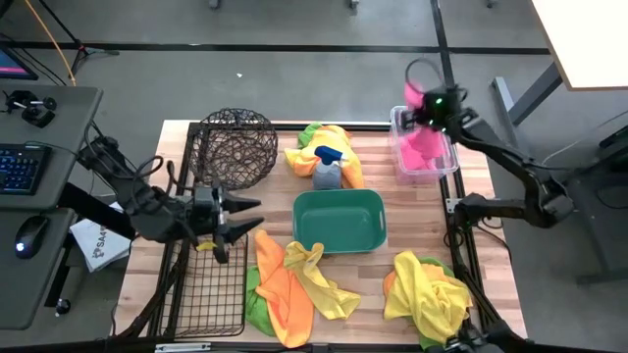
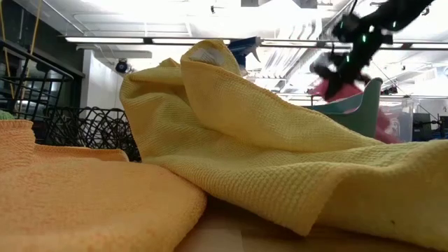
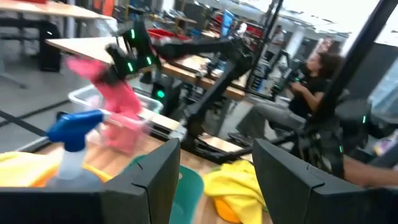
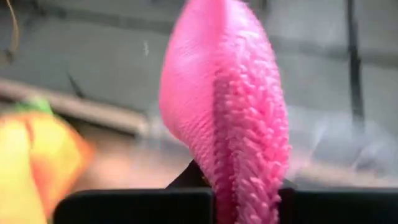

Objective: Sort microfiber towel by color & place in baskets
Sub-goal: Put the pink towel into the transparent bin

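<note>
My right gripper [image 1: 420,110] is shut on a pink towel [image 4: 230,106] above the clear plastic bin [image 1: 448,165] at the table's far right; more pink cloth [image 1: 424,149] lies in the bin. My left gripper [image 1: 253,218] is open and empty above the rectangular black wire basket [image 1: 211,294], its fingers pointing at the teal tub [image 1: 339,221]. Yellow, orange and green towels lie in heaps at the near middle [image 1: 294,284], near right [image 1: 427,294] and far middle [image 1: 324,147]. The round dark wire basket [image 1: 235,145] stands at the far left. My right gripper pinches a fold of the pink towel [image 4: 239,186] between its two fingers. The towel is lifted clear over the clear bin; in the left wrist view it hangs below the gripper [image 3: 121,99].
A blue-grey spray bottle [image 1: 327,169] stands on the far towel heap, just behind the teal tub. In the low view a yellow towel [image 2: 280,154] and an orange towel [image 2: 77,203] fill the foreground. A person [image 3: 314,81] sits beyond the table.
</note>
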`<action>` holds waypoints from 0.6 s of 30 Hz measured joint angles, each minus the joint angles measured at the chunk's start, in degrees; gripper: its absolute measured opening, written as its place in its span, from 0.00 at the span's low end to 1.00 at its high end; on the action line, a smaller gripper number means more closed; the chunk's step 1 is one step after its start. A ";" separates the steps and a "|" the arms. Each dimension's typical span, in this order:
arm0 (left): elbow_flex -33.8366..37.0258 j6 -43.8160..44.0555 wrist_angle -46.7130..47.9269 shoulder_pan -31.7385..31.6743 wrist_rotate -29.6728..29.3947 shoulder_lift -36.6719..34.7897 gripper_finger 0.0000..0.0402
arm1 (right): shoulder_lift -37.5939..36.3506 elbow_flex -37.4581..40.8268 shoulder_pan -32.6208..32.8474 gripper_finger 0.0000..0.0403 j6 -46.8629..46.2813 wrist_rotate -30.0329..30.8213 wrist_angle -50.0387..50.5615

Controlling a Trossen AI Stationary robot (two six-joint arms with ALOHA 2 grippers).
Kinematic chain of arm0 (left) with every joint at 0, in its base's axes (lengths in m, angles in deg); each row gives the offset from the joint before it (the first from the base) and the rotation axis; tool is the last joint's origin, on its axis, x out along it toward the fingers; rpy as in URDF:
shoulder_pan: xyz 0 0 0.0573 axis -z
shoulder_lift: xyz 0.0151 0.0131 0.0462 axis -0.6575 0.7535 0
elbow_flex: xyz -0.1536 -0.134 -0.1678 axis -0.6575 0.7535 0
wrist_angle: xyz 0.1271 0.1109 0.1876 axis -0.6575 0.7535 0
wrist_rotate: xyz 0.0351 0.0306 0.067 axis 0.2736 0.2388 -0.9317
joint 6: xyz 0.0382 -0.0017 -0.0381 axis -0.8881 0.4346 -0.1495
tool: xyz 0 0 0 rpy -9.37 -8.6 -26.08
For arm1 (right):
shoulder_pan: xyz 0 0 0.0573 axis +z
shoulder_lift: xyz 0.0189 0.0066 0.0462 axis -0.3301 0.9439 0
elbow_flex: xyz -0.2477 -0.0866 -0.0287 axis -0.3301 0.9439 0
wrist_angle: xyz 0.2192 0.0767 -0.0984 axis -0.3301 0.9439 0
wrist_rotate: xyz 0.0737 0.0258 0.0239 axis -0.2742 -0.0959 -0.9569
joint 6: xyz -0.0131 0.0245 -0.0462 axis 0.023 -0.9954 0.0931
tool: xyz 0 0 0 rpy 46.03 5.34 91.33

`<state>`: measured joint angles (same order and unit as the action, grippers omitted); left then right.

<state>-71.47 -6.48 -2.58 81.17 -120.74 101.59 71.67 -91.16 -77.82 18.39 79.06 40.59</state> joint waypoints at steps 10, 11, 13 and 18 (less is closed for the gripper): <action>0.00 -2.60 -0.27 0.08 -1.50 -1.08 0.47 | 10.82 -1.64 -2.61 0.00 1.61 -9.37 13.01; 0.00 -2.67 -0.39 0.08 -1.63 -1.08 0.47 | 12.16 -3.64 -3.08 0.00 4.41 -10.30 15.80; -0.02 -2.67 -0.46 0.06 -1.77 -1.08 0.47 | 15.06 -7.89 -3.52 0.00 10.63 -10.55 23.07; -0.02 -3.34 -0.44 0.10 -1.77 -1.08 0.47 | 21.50 -18.62 -3.82 0.00 23.68 -9.85 38.77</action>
<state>-71.49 -9.82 -3.01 81.27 -122.52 100.51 93.17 -109.78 -81.64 42.06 69.21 79.36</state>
